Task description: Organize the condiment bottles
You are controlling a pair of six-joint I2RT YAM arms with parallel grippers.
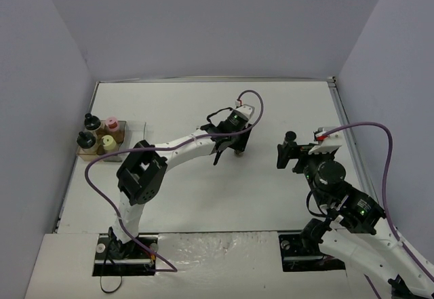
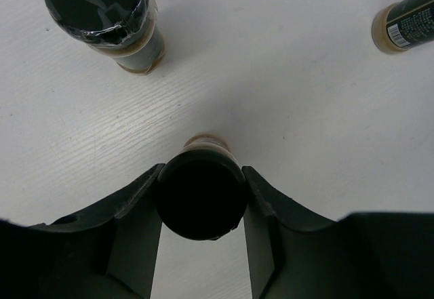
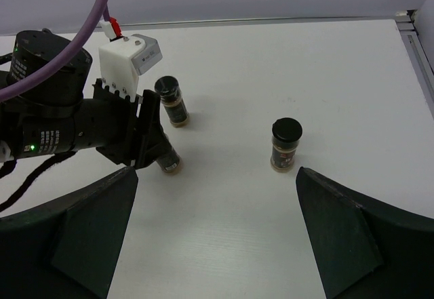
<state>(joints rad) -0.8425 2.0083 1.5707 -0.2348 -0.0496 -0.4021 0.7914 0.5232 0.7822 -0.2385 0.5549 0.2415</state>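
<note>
Three black-capped condiment bottles stand in the middle of the table. My left gripper is shut on the cap of one bottle, which stands on the table. It also shows in the right wrist view, under the left gripper. A second bottle stands just beyond it, and a third stands to the right, just ahead of my open, empty right gripper. Four more bottles sit in the clear tray at the far left: two black-capped, one pink-capped and one pale-yellow-capped.
Grey walls close the table on three sides. The tray stands against the left wall. A purple cable loops from each arm over the table. A metal strip runs along the table's right edge.
</note>
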